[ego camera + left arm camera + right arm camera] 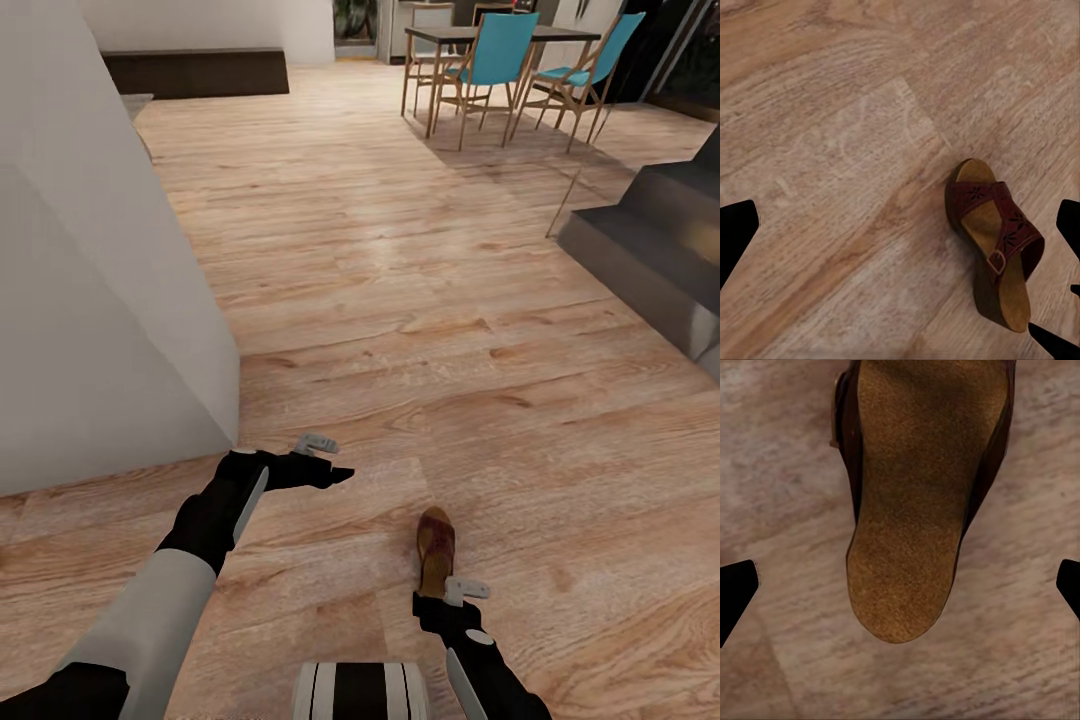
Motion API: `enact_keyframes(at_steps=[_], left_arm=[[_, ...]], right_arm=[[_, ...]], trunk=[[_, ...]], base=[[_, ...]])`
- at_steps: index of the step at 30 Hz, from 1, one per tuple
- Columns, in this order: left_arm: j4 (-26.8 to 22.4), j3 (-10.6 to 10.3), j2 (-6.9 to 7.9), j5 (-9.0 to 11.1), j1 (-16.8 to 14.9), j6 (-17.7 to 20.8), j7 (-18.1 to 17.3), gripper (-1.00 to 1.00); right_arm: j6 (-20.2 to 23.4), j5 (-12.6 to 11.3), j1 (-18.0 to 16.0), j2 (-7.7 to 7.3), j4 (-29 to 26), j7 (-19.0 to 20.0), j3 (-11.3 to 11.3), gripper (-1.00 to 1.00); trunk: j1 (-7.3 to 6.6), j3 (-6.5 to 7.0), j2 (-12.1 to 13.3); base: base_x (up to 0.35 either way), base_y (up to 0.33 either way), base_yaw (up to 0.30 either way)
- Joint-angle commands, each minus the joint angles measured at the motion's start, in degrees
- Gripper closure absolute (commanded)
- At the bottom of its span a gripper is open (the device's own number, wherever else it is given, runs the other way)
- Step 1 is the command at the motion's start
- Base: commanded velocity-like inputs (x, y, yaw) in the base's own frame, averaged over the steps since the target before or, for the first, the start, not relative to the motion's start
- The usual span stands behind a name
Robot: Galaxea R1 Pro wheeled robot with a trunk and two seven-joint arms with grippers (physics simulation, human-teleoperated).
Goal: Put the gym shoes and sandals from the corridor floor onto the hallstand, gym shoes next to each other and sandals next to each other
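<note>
Right gripper [447, 585] fingers apart, just behind sandal [436, 548] heel on corridor floor [400, 300]. My risk: shallow approach shoves sandal forward. Left gripper [325, 465] fingers apart, empty.

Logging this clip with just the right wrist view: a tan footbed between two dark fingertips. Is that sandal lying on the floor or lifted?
Observer: It is lying on the floor. The left wrist view shows the whole sandal sole down on the wood floor, strap and buckle on top.
Operator: Is the right end effector closed on it?
Observer: No. In the head view the right end effector sits open at the sandal's heel end.
Operator: Where is the other arm?
Observer: The left end effector hovers open over the planks, apart from the sandal, near a white wall.
</note>
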Motion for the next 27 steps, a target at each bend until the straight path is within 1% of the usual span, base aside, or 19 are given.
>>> enact_keyframes(at_steps=[1, 27], left_arm=[[-0.1, 0.1, -0.02, -0.5, 0.0, 0.2, -0.4, -1.00], [-0.1, 0.1, 0.09, -0.6, 0.0, 0.1, -0.5, -1.00]], right_arm=[[0.3, -0.5, 0.0, 0.01, -0.1, -0.2, 0.0, -1.00], [0.3, -0.5, 0.0, 0.01, -0.1, -0.2, -0.3, -1.00]], trunk=[[-0.01, -0.08, 0.0], [-0.01, -0.18, 0.0]], base=[[0.000, 0.000, 0.119], [0.000, 0.000, 0.011]])
